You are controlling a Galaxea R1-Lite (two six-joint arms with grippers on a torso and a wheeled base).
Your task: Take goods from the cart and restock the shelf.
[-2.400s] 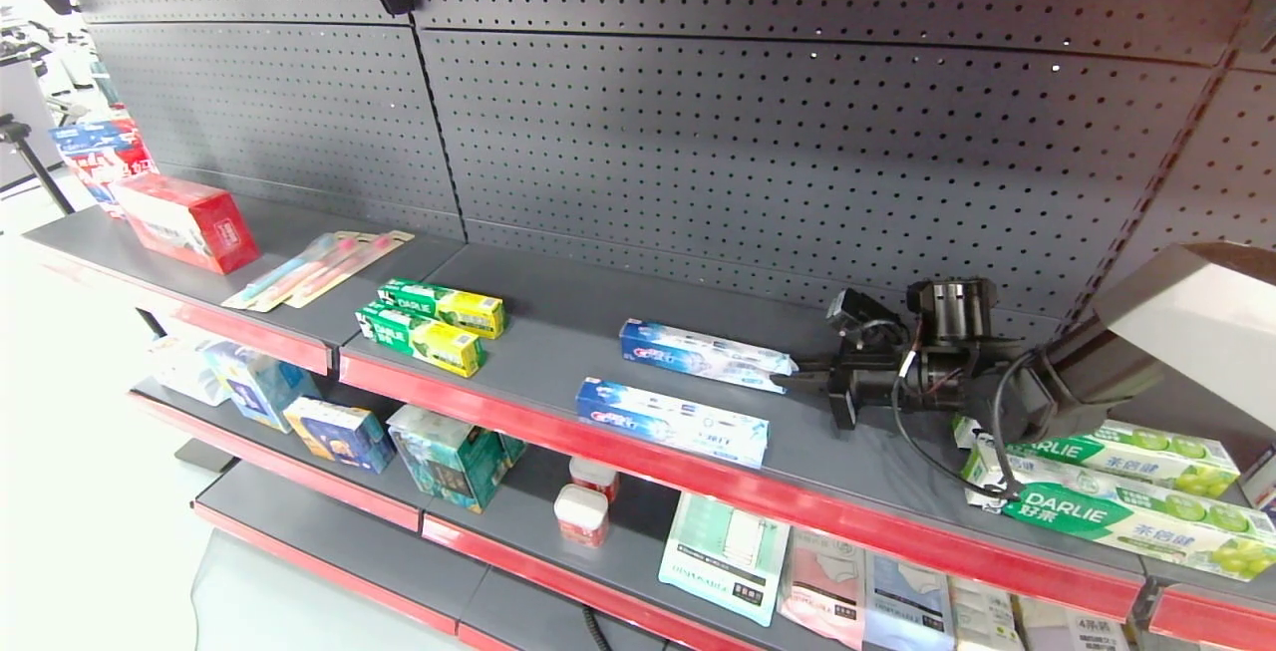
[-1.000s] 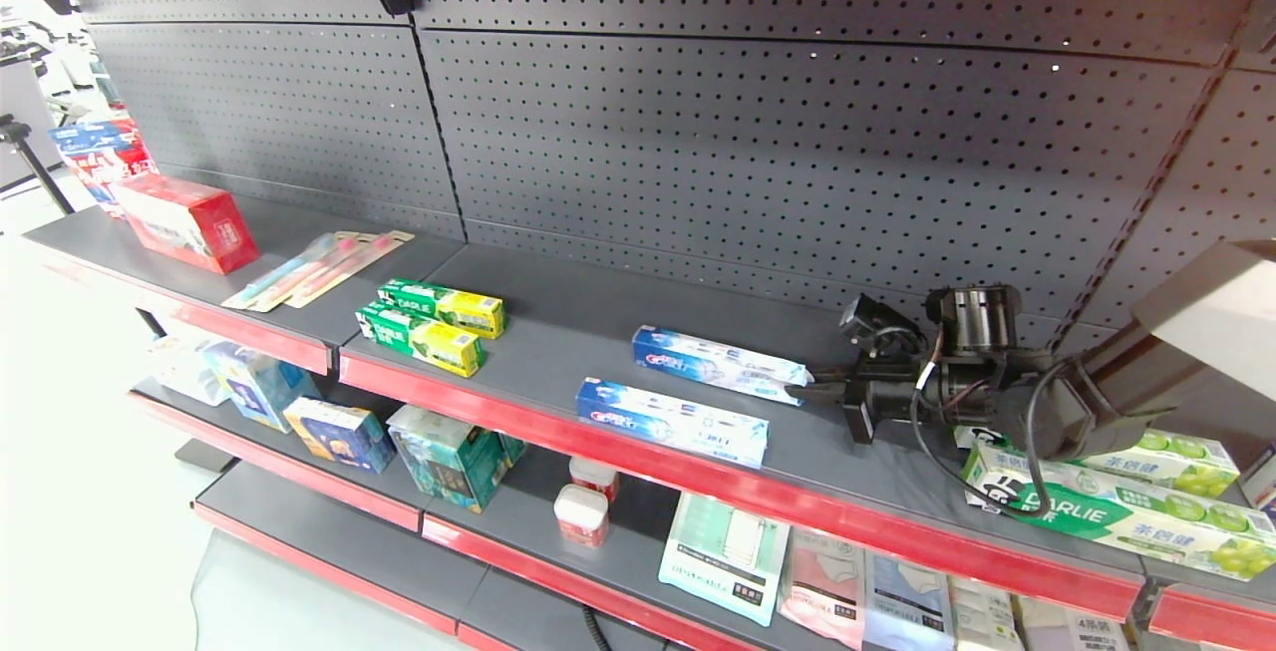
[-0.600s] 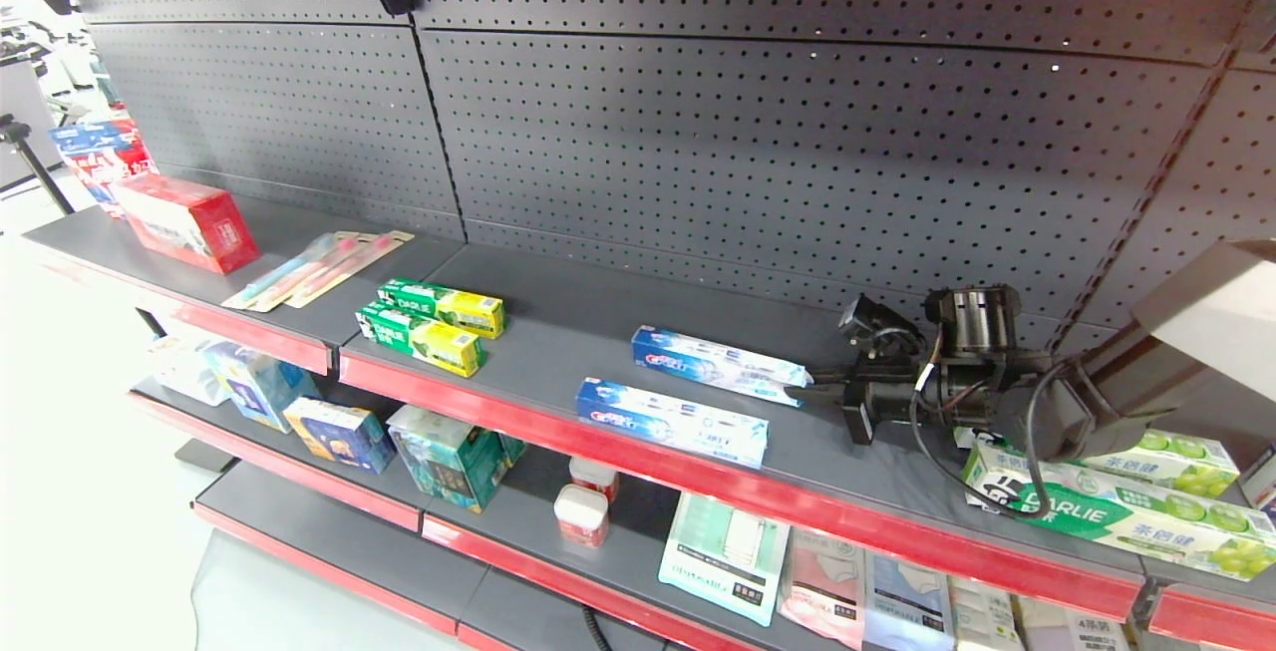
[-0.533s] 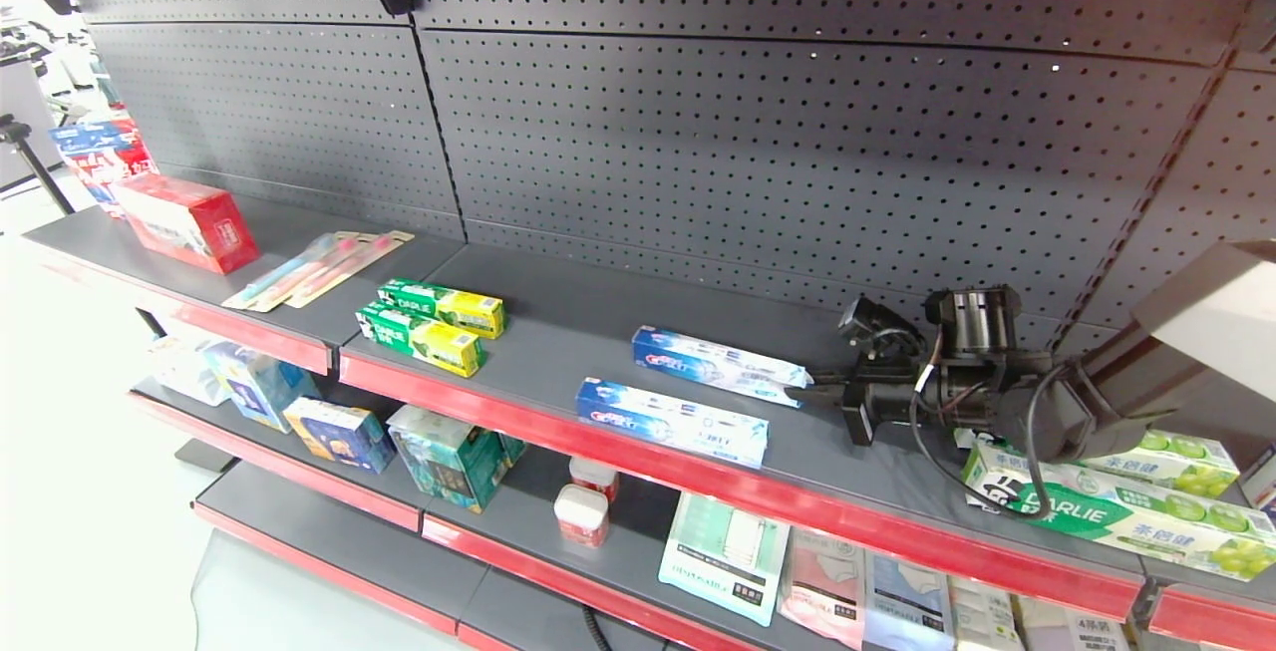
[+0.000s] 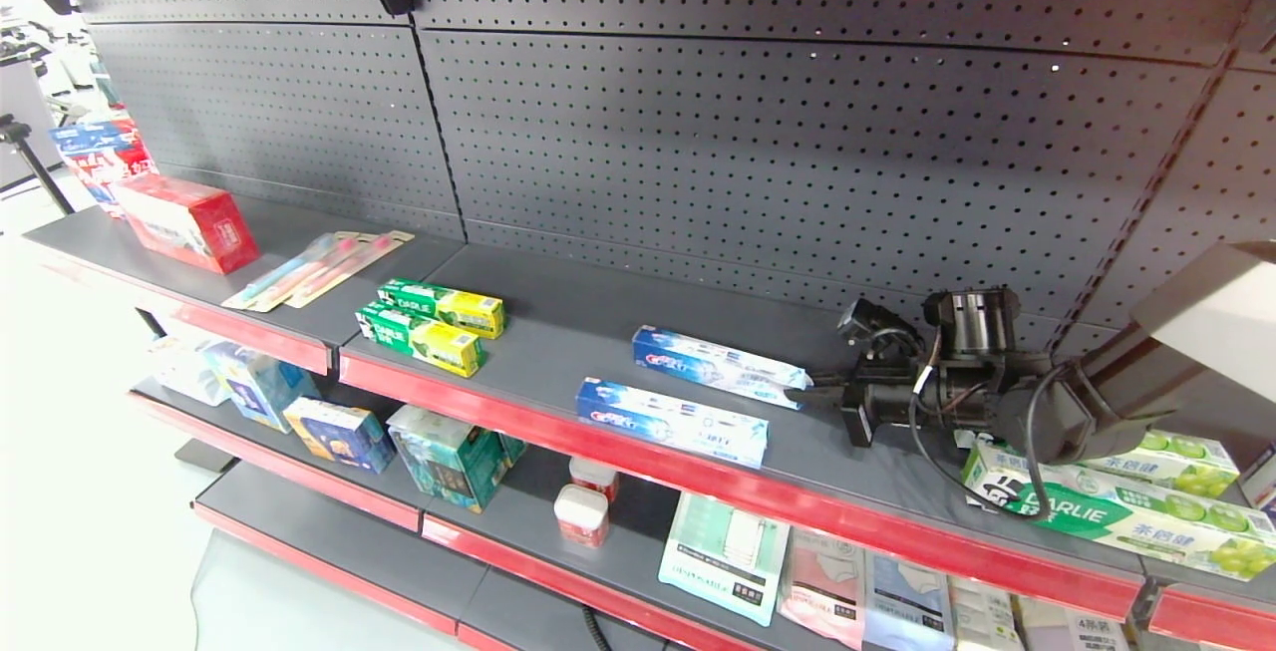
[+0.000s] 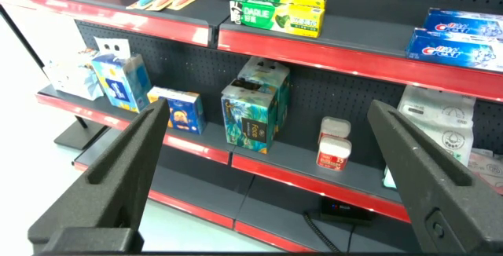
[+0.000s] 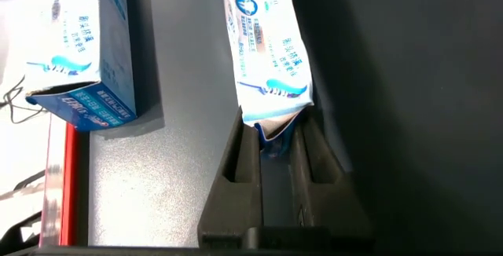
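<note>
The blue toothpaste box (image 5: 720, 365) lies flat on the grey shelf (image 5: 598, 292), toward the back panel. My right gripper (image 7: 273, 126) pinches the box's right-hand end flap between its two fingers, low over the shelf. A second blue box (image 5: 673, 422) lies just in front of the first, at the shelf's red edge. Green boxes (image 5: 1116, 506) lie farther right, by my right arm. My left gripper (image 6: 267, 108) has its jaws spread wide and faces the lower shelves (image 6: 299, 177).

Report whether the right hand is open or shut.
Shut: the right hand has its two fingers pressed against the end flap of the rear blue toothpaste box lying on the shelf.
</note>
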